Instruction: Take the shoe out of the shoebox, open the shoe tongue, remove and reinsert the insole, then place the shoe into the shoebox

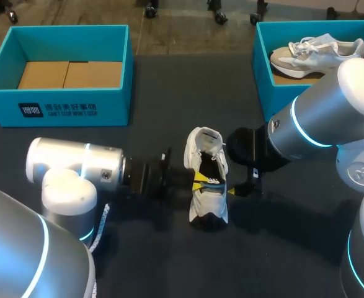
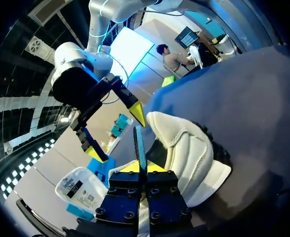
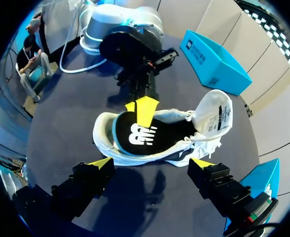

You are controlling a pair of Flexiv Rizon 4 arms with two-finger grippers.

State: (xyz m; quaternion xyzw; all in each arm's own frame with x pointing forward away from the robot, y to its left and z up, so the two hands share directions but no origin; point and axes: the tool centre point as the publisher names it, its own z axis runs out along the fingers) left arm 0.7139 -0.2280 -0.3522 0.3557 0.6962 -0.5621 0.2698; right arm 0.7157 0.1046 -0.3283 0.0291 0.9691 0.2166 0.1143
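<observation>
Shoe (image 1: 206, 202) first: it is white and sits out on the dark table (image 1: 157, 261), near the middle, well apart from both blue boxes and between the two grippers. Its tongue (image 3: 218, 114) is folded out and back at the end nearer the boxes, leaving the opening wide. The black insole (image 3: 137, 136) shows in that opening, its printed face turned toward the right wrist camera.

The left gripper (image 3: 145, 109) comes in from the shoe's left side with its yellow tips together over the shoe's rim, clenched on the edge of the insole. In its own wrist view the insole stands as a thin blade pinched between the two tips. The white padded collar of the shoe is just beside the fingers there.

The right gripper (image 3: 149, 162) is on the opposite side of the shoe, its fingers spread wide and grasping nothing. One tip is near each end of the shoe's side — I cannot tell whether either touches it.

The left box (image 1: 76, 108) stands at the far left of the table with only brown cardboard in its bottom. The right box (image 1: 262, 74) stands at the far right and holds a second shoe (image 1: 315, 53), pale with white laces, lying lengthwise inside.
</observation>
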